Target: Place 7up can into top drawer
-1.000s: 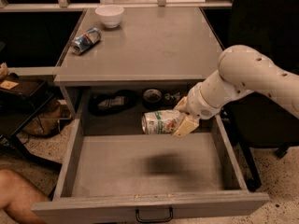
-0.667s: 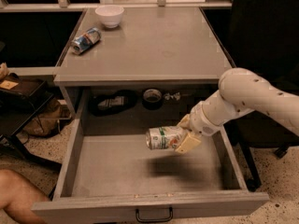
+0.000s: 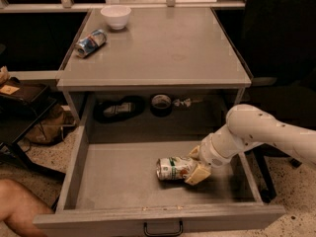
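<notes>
Lower than a second ago, the arm (image 3: pixel 261 132) has carried the 7up can (image 3: pixel 174 168) down from the level of the drawer's back edge to deep inside the top drawer (image 3: pixel 113 186). The grey table (image 3: pixel 163 53) fills the upper half of the view, and the drawer is pulled fully out beneath it, its front panel and small black handle (image 3: pixel 163 228) at the bottom edge. The white arm reaches in from the right, over the drawer's right wall. The gripper (image 3: pixel 194 164) is clamped on the right end of the can, one finger above and one below. The can lies on its side, its top facing left, in the right half of the drawer, close over the floor; whether it touches cannot be told. A person's bare leg (image 3: pixel 19 204) shows at the lower left. On the tabletop's far left corner stands a white bowl (image 3: pixel 116 16), with a blue and silver can (image 3: pixel 90 42) lying just in front of it. A roll of tape (image 3: pixel 161 103) sits in the shaded back part of the drawer.
</notes>
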Motion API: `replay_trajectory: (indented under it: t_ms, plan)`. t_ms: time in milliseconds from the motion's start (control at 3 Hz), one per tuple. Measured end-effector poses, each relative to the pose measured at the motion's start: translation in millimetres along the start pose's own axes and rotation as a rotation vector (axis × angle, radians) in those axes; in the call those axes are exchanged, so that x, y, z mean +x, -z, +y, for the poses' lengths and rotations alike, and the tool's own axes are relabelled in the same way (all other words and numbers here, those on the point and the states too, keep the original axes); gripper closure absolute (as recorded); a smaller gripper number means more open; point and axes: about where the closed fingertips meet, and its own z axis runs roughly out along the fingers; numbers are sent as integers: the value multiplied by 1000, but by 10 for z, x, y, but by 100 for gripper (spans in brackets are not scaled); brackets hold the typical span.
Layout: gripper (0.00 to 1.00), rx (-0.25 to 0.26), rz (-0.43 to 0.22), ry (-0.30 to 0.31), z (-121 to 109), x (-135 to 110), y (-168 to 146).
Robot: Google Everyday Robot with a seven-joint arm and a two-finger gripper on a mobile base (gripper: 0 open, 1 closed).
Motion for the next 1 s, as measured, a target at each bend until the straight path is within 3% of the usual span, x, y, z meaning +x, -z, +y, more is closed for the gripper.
replay_trajectory:
  t_ms: [333,1000]
  plan:
    - [100,0,0,0,0,0,-1]
    - [58,0,0,0,1,0,-1]
